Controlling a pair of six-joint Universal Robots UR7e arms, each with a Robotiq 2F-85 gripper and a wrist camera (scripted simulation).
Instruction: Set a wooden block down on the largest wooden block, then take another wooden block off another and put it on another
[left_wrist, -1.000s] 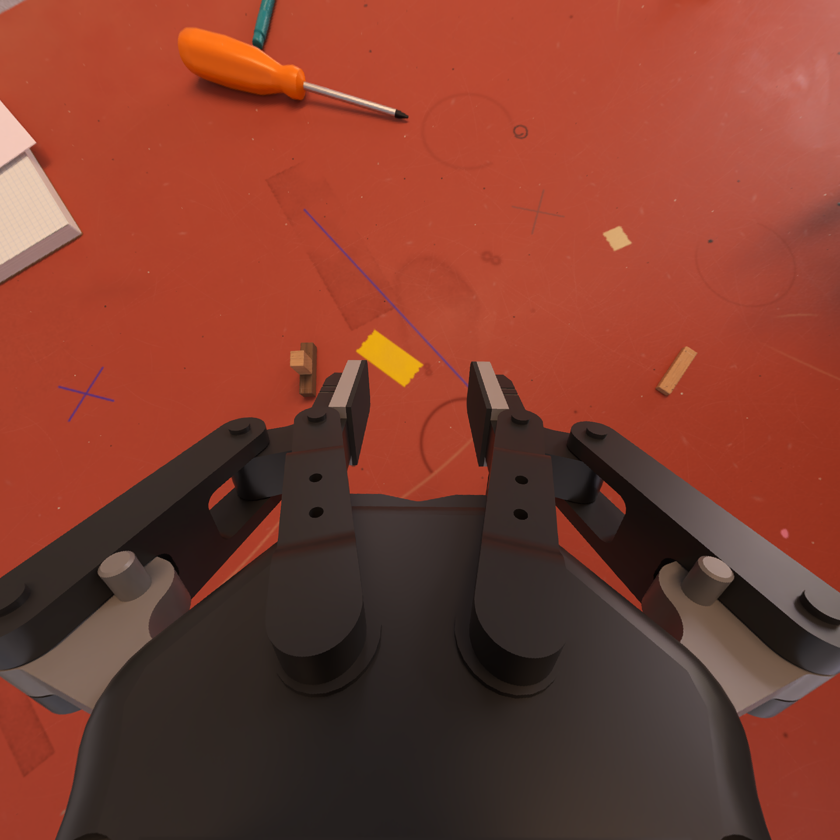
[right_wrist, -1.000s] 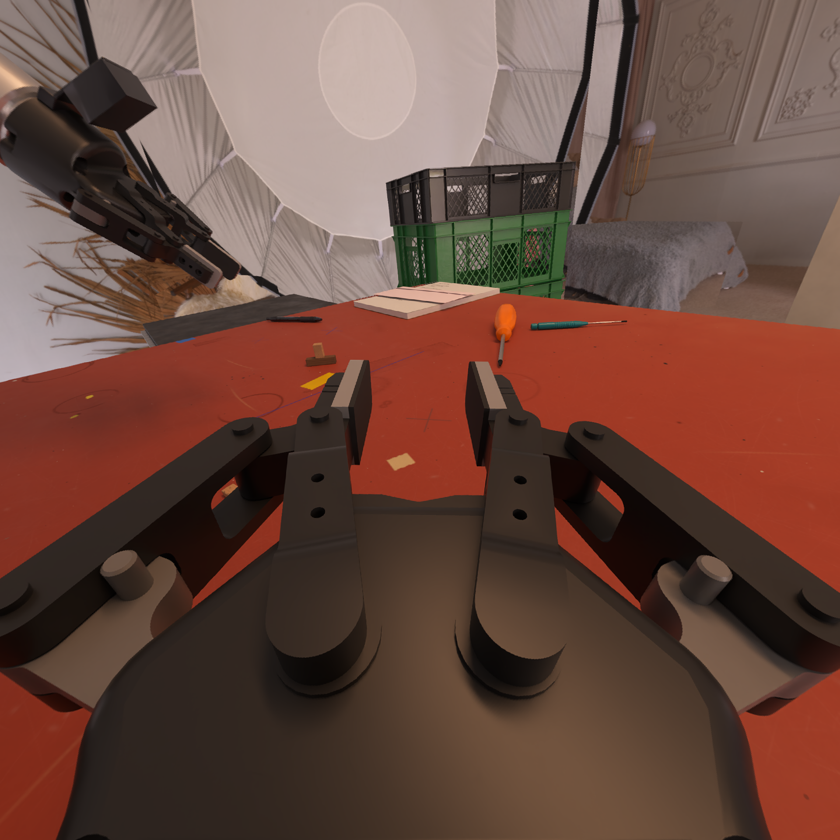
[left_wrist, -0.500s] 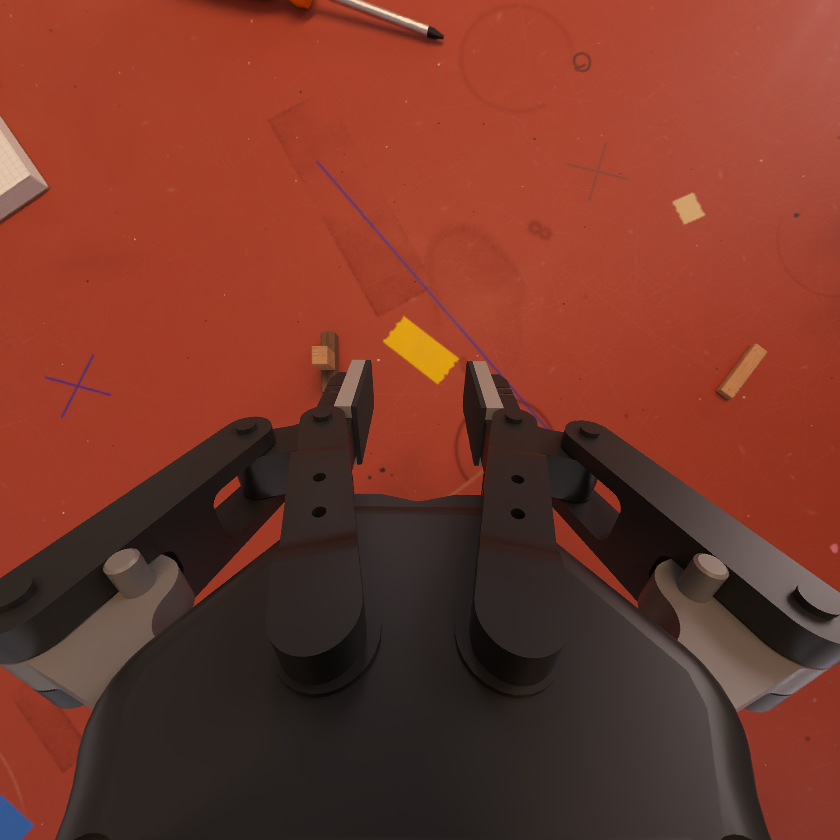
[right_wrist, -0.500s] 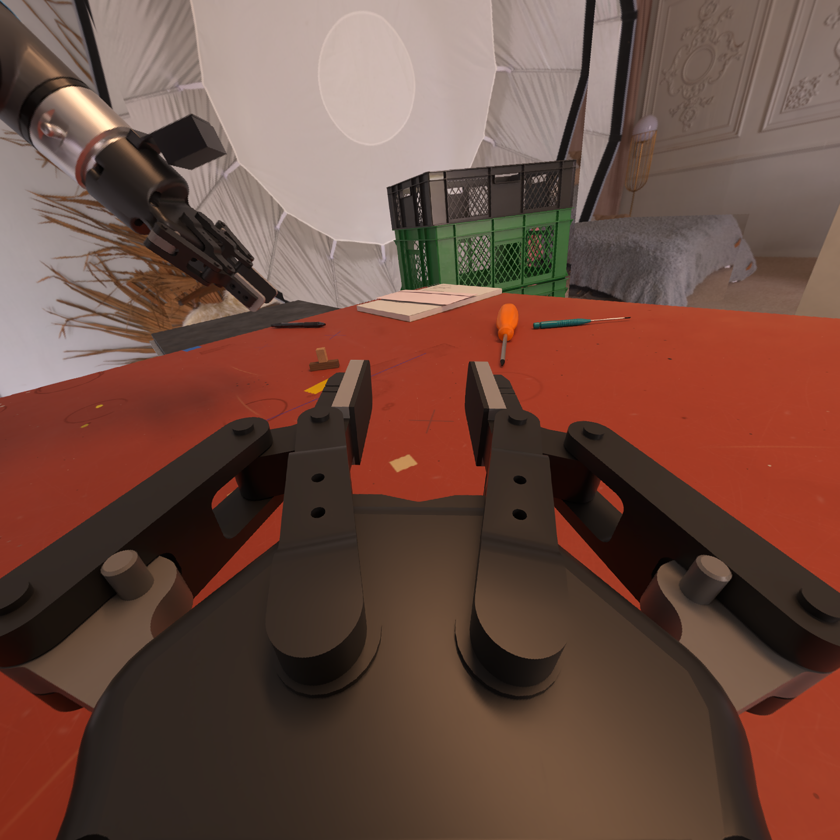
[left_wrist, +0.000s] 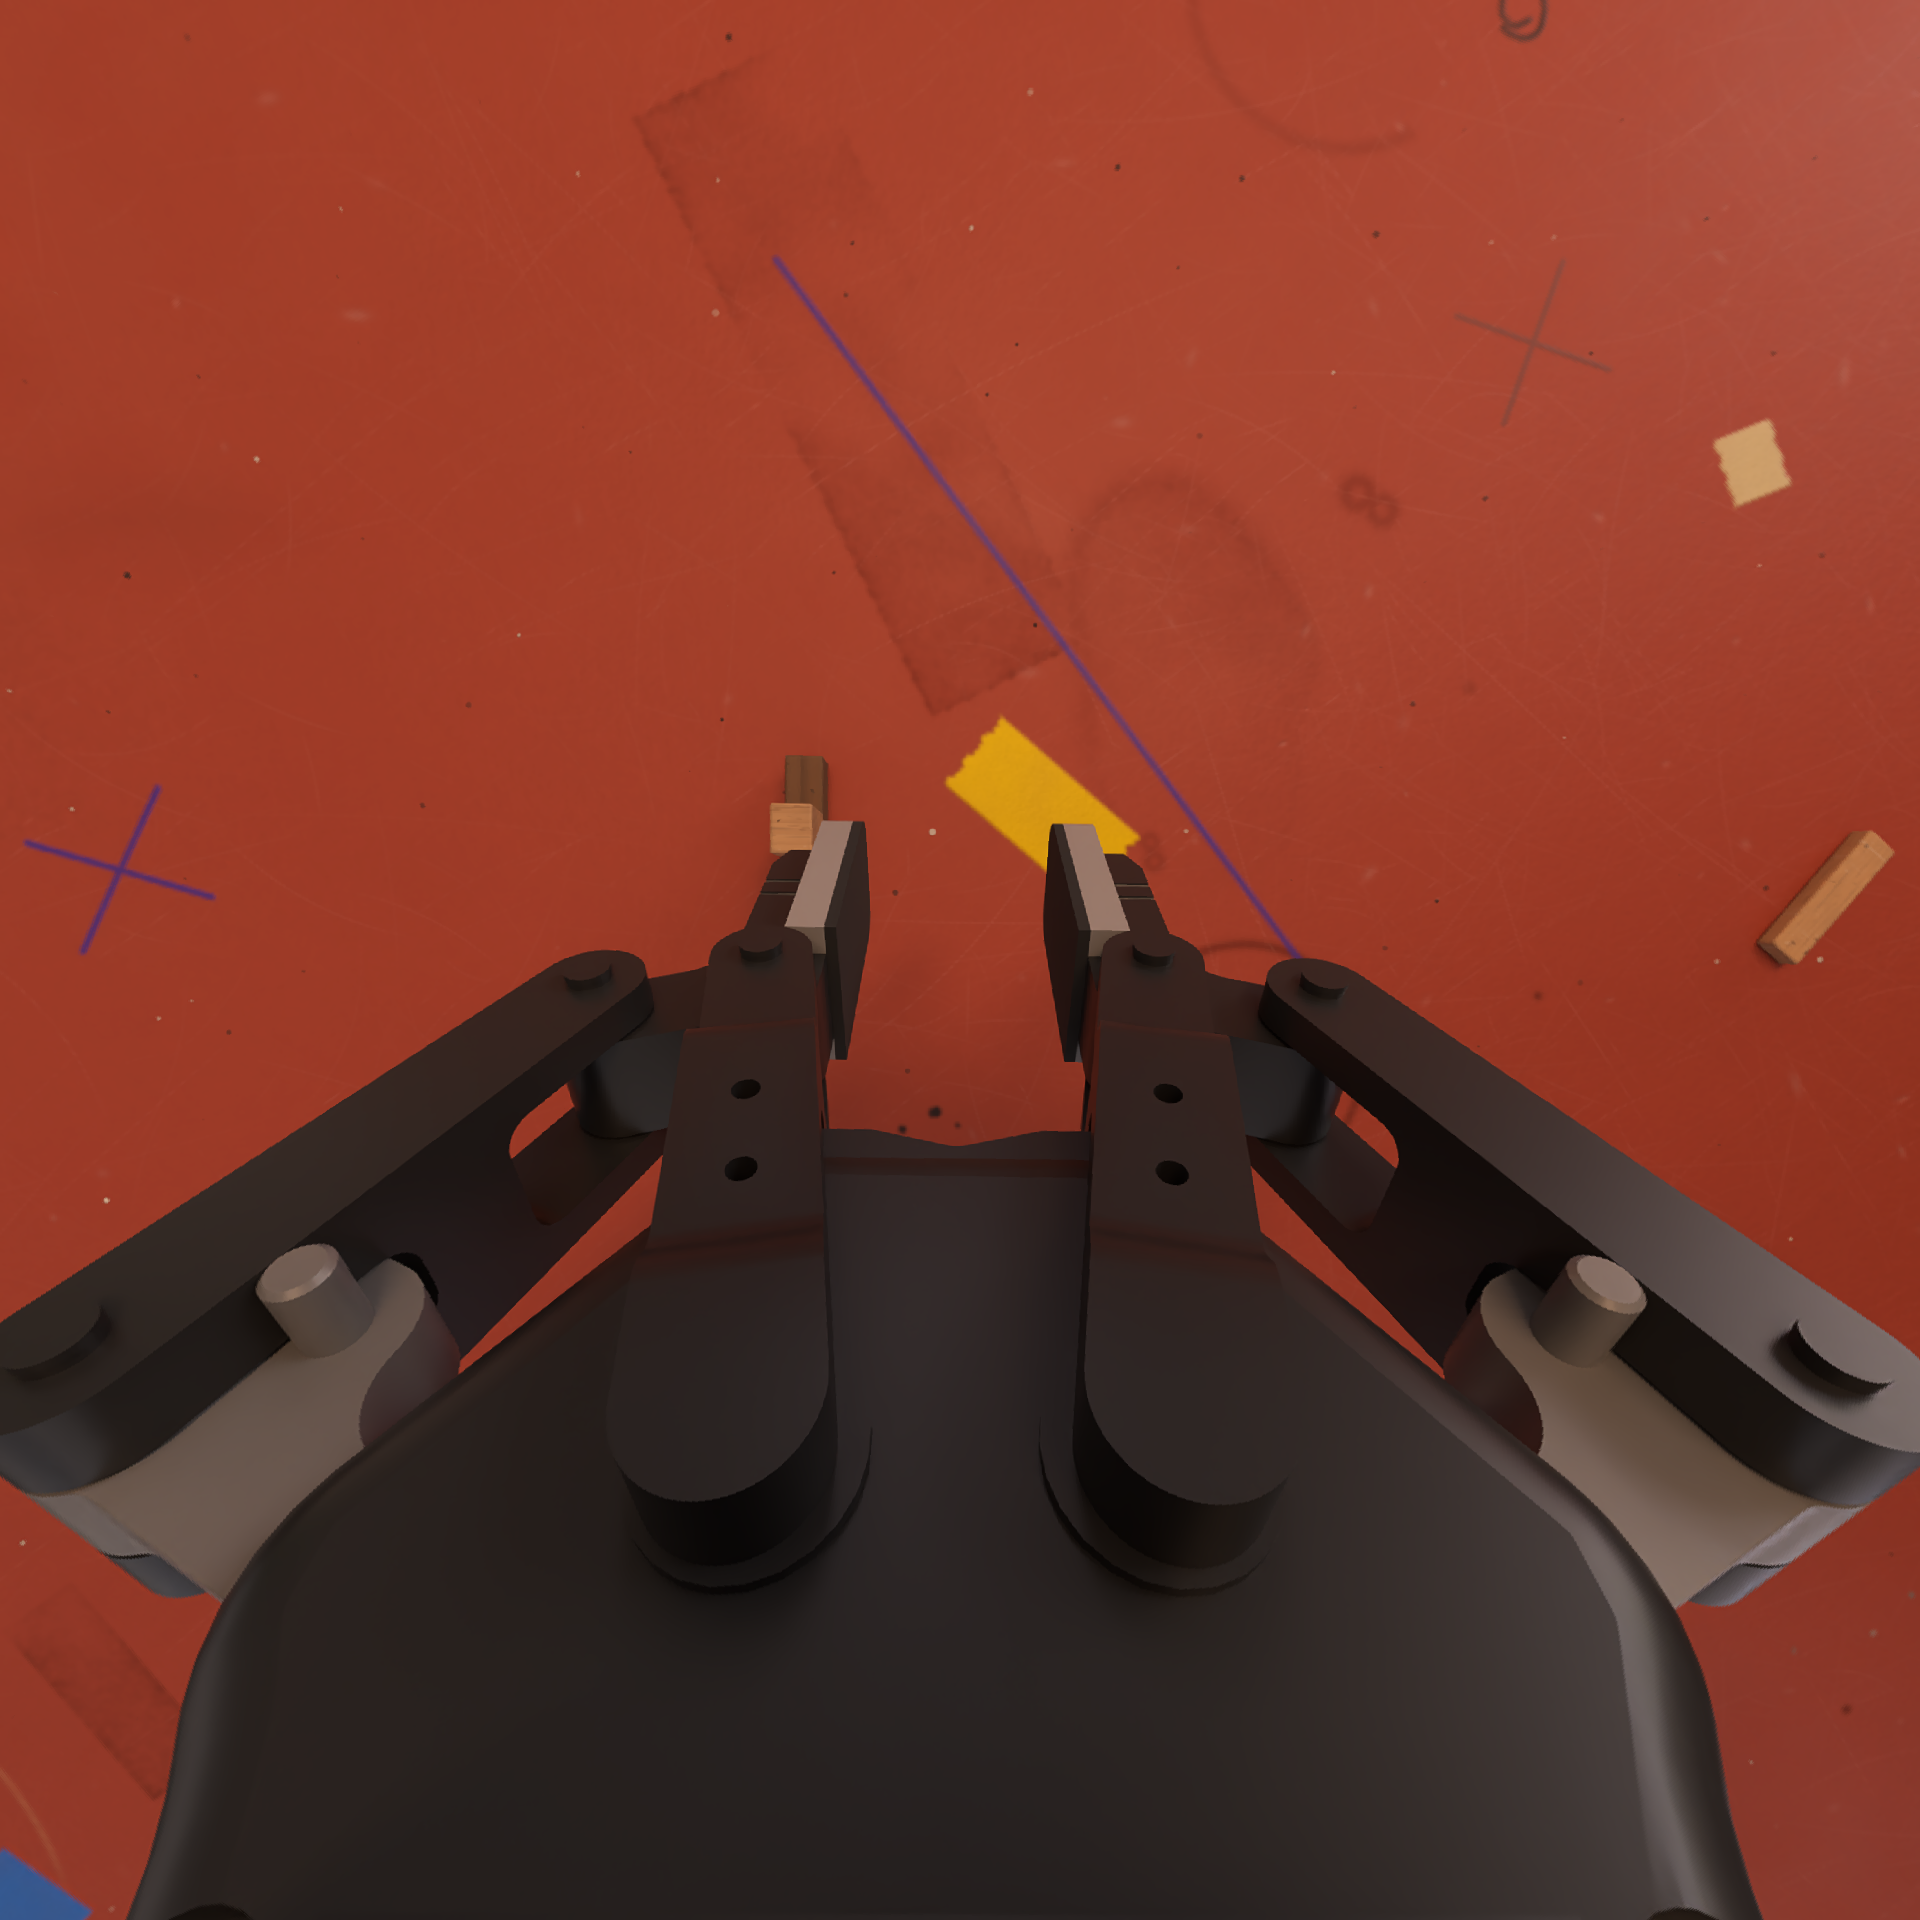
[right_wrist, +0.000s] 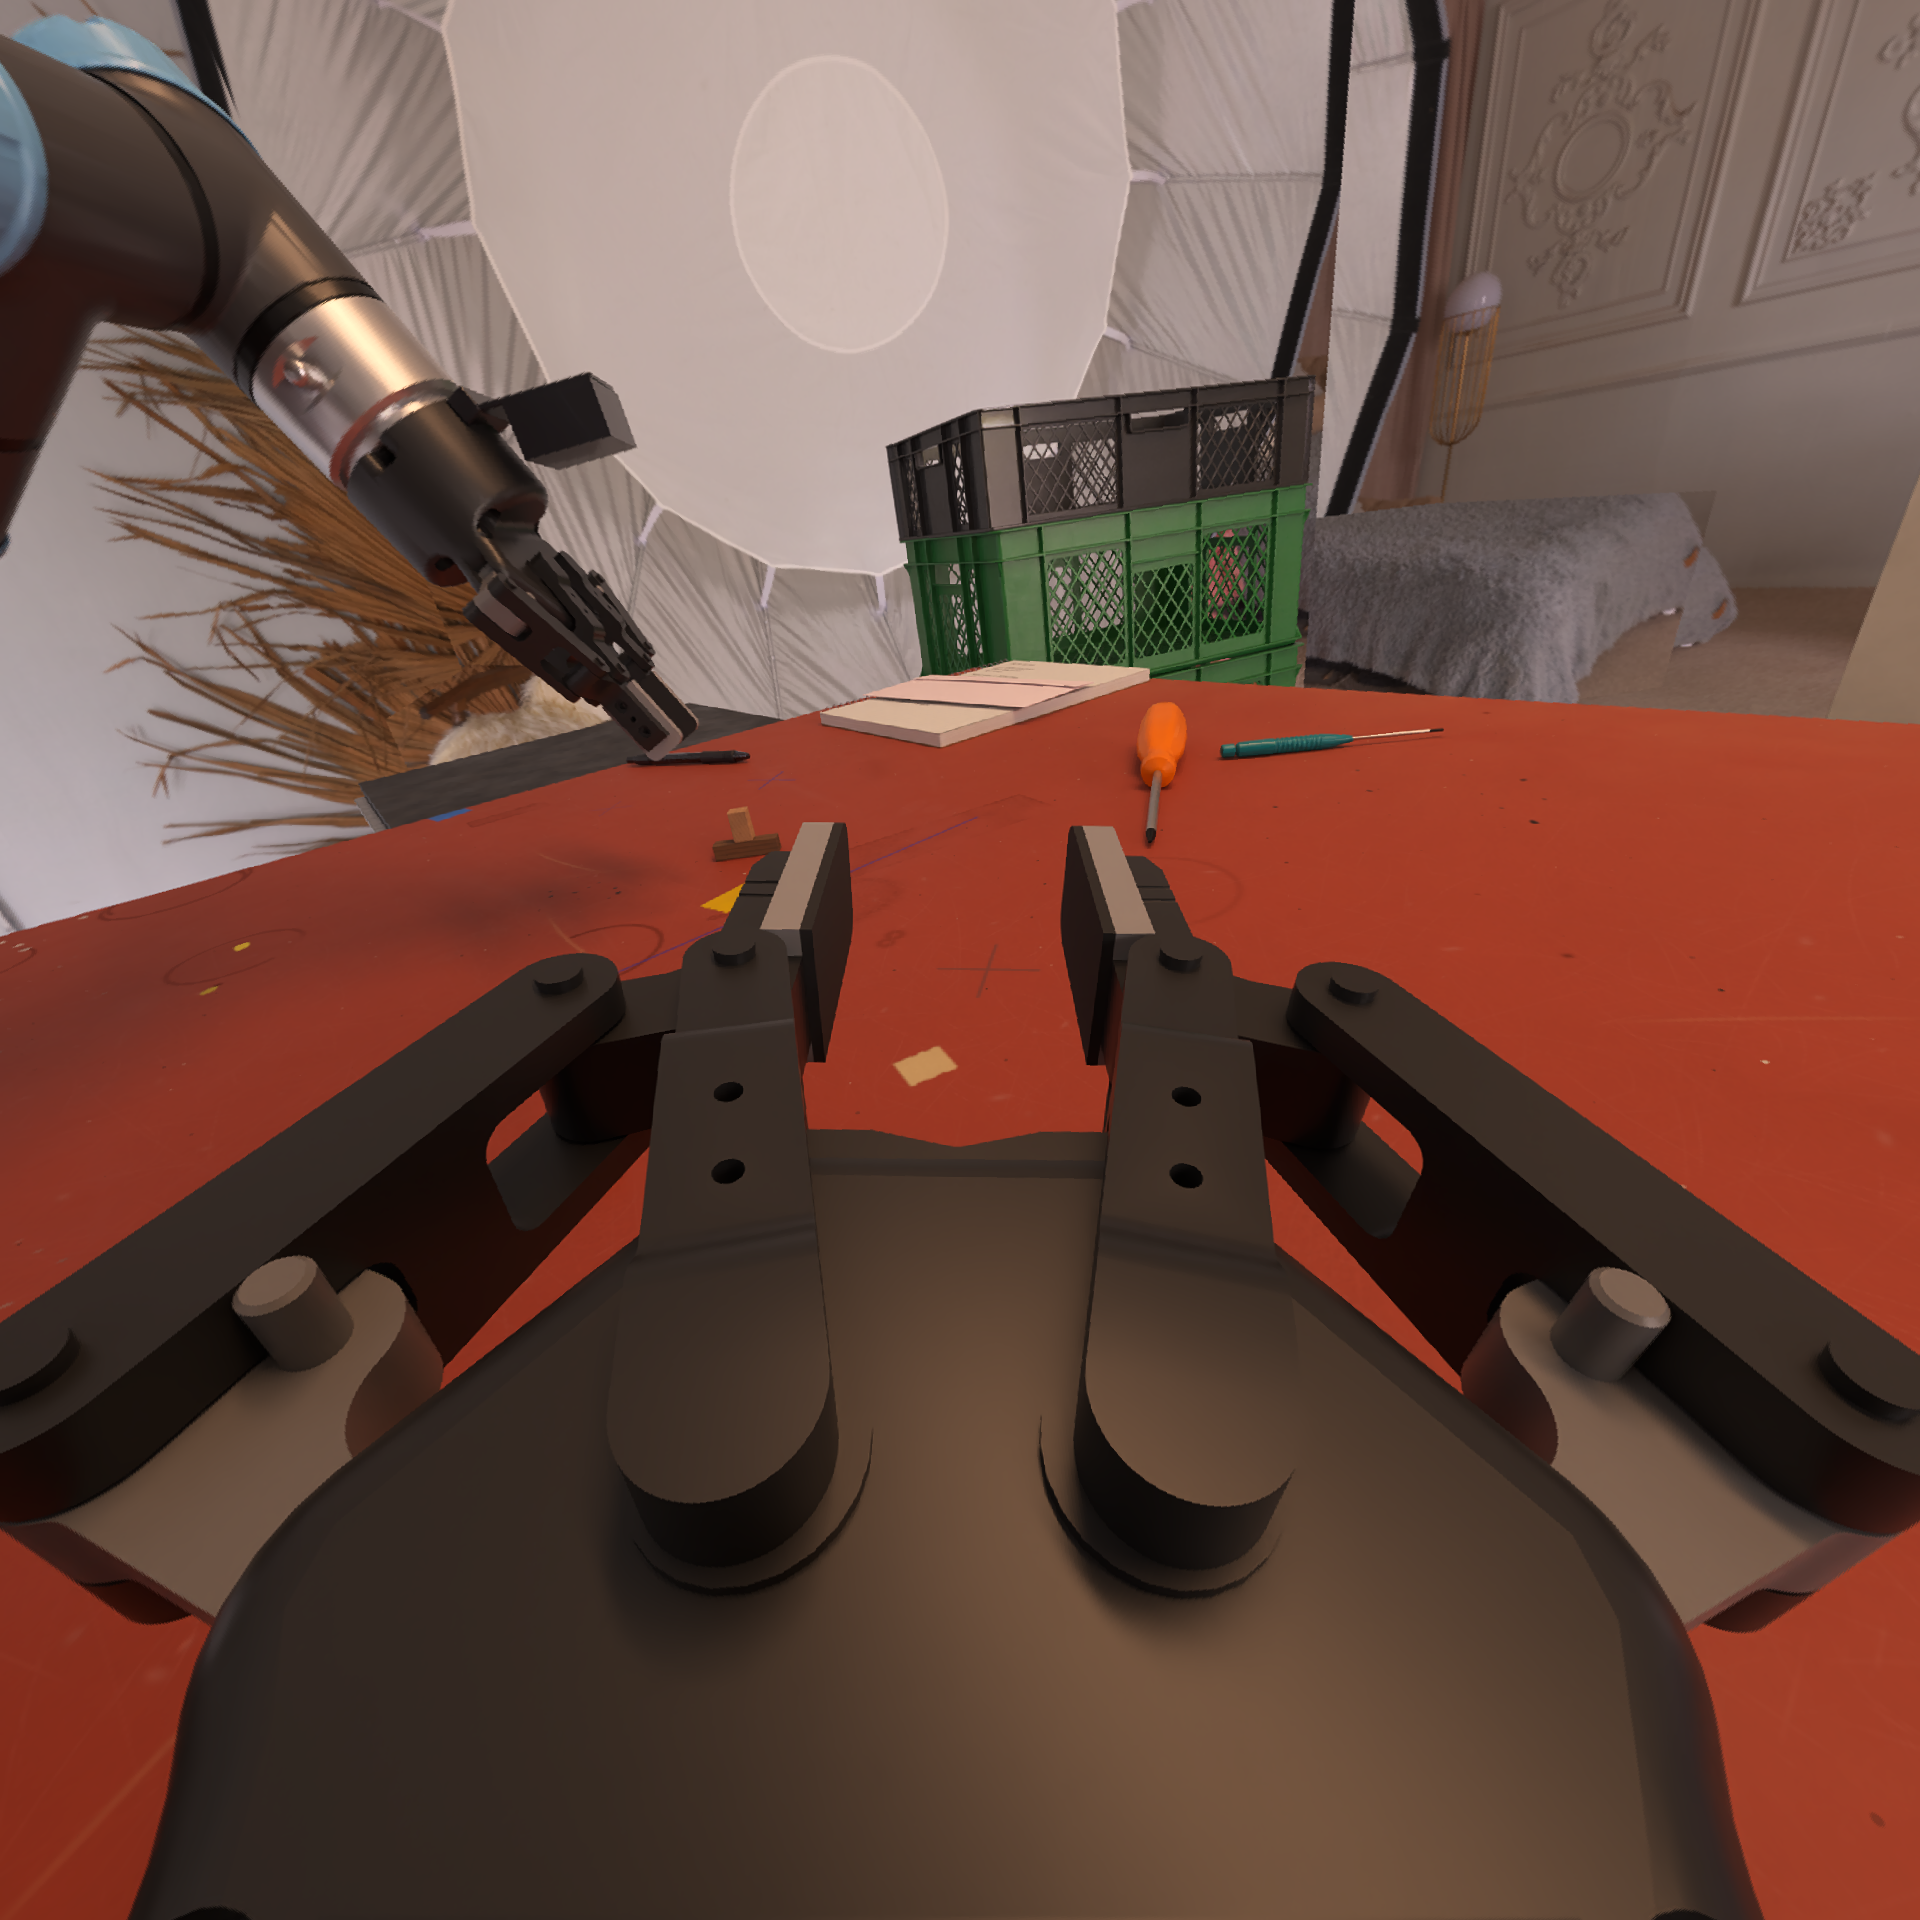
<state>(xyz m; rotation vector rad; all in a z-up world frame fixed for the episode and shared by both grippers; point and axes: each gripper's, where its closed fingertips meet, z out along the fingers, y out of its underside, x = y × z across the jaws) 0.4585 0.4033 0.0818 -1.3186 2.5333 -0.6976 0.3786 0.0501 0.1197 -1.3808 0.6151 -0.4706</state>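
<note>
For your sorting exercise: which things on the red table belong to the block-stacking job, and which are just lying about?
Job:
small light block
dark block beneath it
long light block

Lying about:
orange screwdriver
teal screwdriver
notepad
black pen
yellow tape

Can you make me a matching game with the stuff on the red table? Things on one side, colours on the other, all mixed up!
Things:
1. small block on top of the other block
2. block underneath
3. piece of tape by the gripper
4. bigger screwdriver's handle

Colours:
A. orange
B. dark brown
C. yellow
D. light tan

Pairs: 1-D, 2-B, 3-C, 4-A
</note>
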